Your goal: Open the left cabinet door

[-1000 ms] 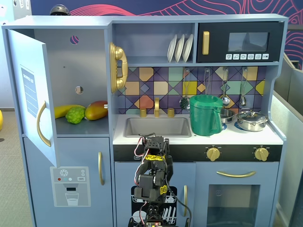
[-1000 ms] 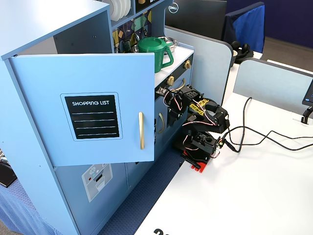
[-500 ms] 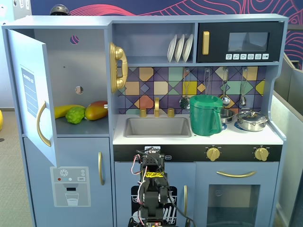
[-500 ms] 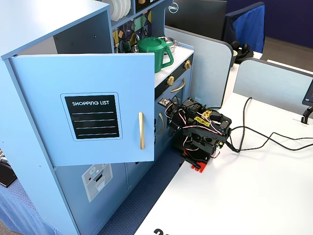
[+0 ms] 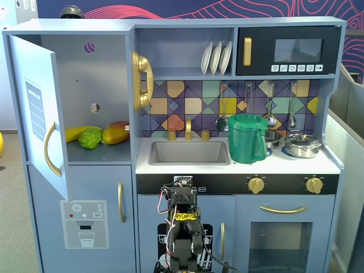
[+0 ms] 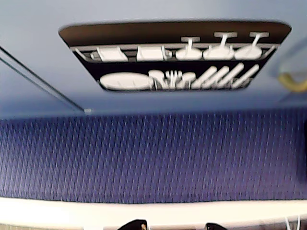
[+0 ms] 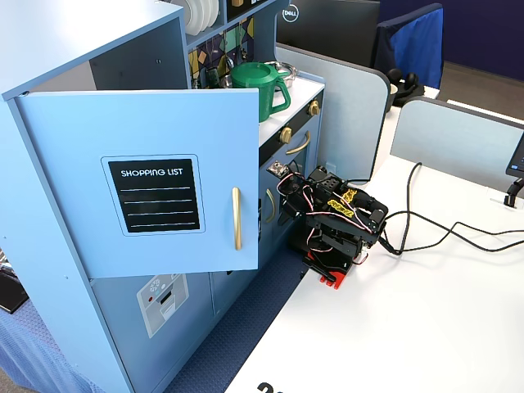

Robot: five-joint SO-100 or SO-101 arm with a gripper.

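The left cabinet door, a light-blue panel with a curved gold handle, stands swung wide open, its inner face towards the cabinet. The other fixed view shows its front with the black SHOPPING LIST panel and the handle. My arm is folded low in front of the lower cabinets, well apart from the door. My gripper shows only as two black tips at the bottom edge of the wrist view, apart and empty. It faces the small dish-rack door.
The open compartment holds a banana, a green fruit and a mango. The water-dispenser door is below it, shut. A green pitcher stands by the sink. Cables run across the white table.
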